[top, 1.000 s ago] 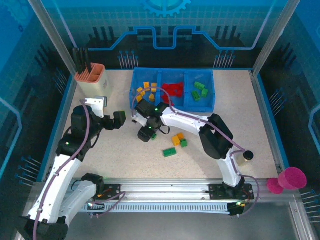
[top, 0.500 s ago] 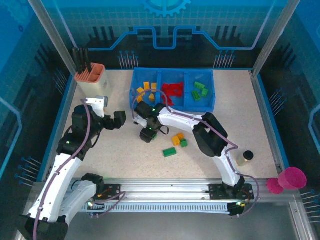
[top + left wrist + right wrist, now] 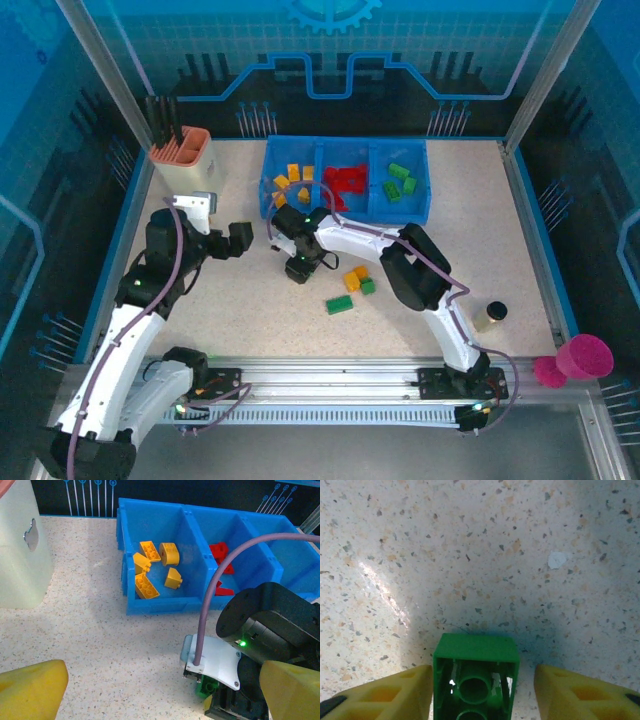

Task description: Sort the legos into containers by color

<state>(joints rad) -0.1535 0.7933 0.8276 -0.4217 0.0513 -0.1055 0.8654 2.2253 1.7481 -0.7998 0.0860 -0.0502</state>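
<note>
Shifted slightly right since a second ago, my right pincer (image 3: 483, 682) stands part-open astride the green lego (image 3: 476, 657), gripping nothing.

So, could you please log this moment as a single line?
left gripper: open, empty | right gripper: open, astride green brick on table | tray: partly filled

tray (image 3: 150, 605): blue
legos in left compartment (image 3: 150, 551): yellow-orange
legos in middle compartment (image 3: 218, 550): red
brick on table (image 3: 475, 652): green
table (image 3: 470, 555): beige, dark speckles
cup (image 3: 182, 160): beige, orange rim
</note>
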